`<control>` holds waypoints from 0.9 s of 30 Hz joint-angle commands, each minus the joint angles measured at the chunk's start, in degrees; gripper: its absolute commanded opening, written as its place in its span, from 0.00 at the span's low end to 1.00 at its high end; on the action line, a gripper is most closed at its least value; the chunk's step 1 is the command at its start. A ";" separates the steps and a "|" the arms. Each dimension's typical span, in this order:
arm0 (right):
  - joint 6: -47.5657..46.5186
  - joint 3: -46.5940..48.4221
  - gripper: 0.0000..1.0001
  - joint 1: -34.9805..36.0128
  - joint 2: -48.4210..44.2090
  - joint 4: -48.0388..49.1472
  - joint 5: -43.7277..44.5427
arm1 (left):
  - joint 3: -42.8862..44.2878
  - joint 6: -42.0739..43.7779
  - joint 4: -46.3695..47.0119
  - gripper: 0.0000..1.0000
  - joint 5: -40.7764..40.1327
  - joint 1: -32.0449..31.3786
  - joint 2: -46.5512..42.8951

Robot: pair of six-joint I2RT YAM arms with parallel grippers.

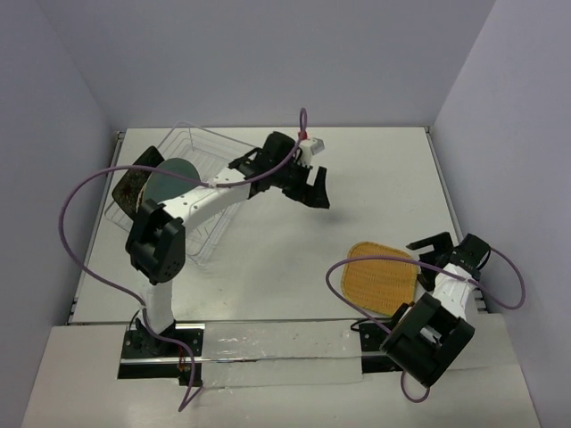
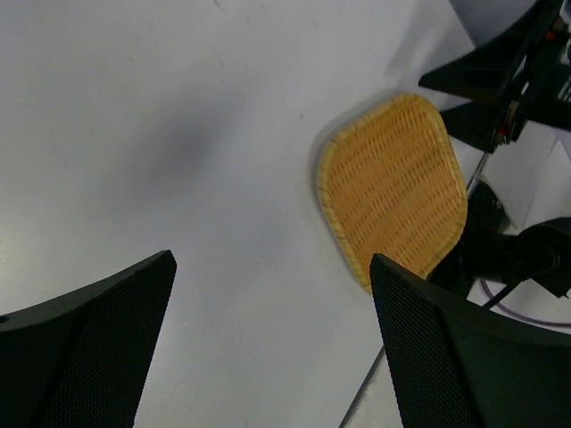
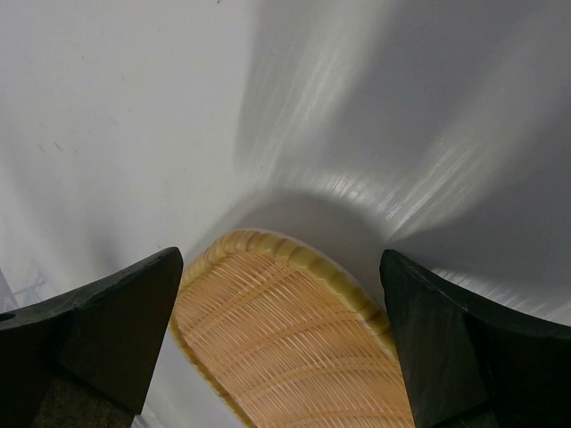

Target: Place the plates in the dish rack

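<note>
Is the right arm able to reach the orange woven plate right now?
Probably yes: the open right gripper hovers right by the orange woven plate, with nothing between them.

The top external camera looks down from above and behind the arm bases over the whole table [image 1: 268, 276]. The left wrist camera sees the orange-yellow woven plate [image 2: 393, 183] from afar, ahead and right of the left gripper [image 2: 270, 263]. The right wrist camera hangs close over that same plate, just below the right gripper [image 3: 281, 259].

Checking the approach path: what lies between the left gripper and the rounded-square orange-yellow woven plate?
Only bare white table between the left gripper and the orange-yellow woven plate, shown in the top external view.
</note>
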 commanded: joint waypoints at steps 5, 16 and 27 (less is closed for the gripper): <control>-1.01 -1.61 0.99 0.75 1.79 -3.36 -3.92 | -3.84 -7.44 6.46 0.96 8.78 -5.98 6.26; -1.35 -1.36 0.99 3.24 2.34 -3.44 -3.40 | -9.48 -17.72 15.55 0.94 6.92 -13.10 11.94; -1.18 -1.52 0.99 4.33 1.47 -3.44 -3.63 | -13.98 -25.65 25.34 0.96 0.24 -16.06 13.58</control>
